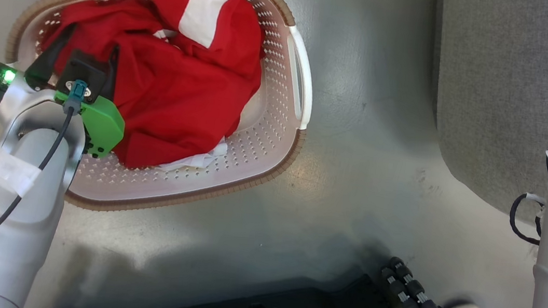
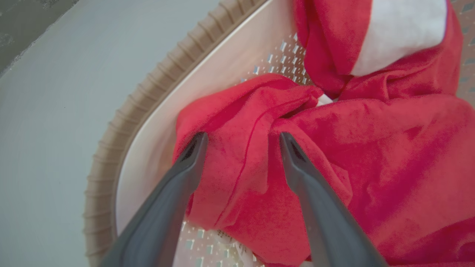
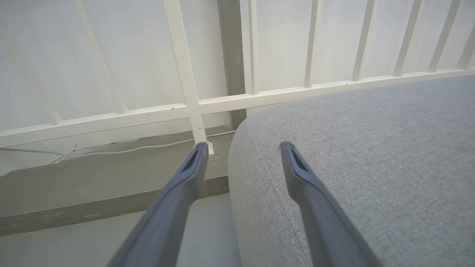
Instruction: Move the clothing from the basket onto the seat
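Grey floor (image 1: 360,133) supports basket (image 1: 261,173), long axis roughly left-right; seat (image 1: 490,97) at right. Left gripper (image 2: 241,141) spread astride clothing (image 1: 182,95) fold; right gripper (image 3: 241,148) spread, empty.

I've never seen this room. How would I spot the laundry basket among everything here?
Find the big grey seat on the right of the head view, then look left across the grey floor to the basket. It is white perforated plastic; its brown ribbed rim and the bright red clothing heaped inside set it apart.
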You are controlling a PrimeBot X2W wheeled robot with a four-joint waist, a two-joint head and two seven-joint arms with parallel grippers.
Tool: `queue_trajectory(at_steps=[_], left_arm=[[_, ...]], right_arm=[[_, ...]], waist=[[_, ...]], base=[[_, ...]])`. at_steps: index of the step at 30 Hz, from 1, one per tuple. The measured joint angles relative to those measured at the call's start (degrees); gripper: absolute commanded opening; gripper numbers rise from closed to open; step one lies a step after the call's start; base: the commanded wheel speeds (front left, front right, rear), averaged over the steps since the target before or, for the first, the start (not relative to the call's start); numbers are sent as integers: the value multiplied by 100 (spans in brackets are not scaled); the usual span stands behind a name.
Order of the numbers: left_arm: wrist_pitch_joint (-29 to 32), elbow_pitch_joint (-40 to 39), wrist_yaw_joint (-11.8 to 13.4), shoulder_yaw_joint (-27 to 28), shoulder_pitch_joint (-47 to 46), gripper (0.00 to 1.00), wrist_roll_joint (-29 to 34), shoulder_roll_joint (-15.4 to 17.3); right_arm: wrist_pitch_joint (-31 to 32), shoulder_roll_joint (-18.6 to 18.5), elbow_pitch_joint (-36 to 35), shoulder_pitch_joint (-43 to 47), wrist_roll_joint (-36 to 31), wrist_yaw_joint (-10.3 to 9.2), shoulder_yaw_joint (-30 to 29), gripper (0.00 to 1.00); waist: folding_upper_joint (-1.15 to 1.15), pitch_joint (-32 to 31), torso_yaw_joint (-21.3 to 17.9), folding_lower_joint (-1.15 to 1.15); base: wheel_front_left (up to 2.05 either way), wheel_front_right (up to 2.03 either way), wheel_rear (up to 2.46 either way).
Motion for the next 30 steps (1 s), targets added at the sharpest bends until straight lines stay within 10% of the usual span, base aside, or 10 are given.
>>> queue_trajectory(at_steps=[6, 9, 30], left_arm=[[0, 233, 134, -44, -117, 91, 198, 0], [0, 367, 169, -55, -153, 5, 214, 0], [-250, 478, -25, -205, -268, 0, -151, -586]], right_arm=[[0, 3, -7, -12, 46, -5, 13, 100], [0, 3, -7, -14, 89, -23, 14, 100], [0, 10, 300, 18, 23, -96, -194, 100]], waist=[[0, 95, -47, 0], [0, 105, -54, 0], [0, -350, 179, 0]], base=[[0, 0, 0], [0, 0, 0], [0, 0, 0]])
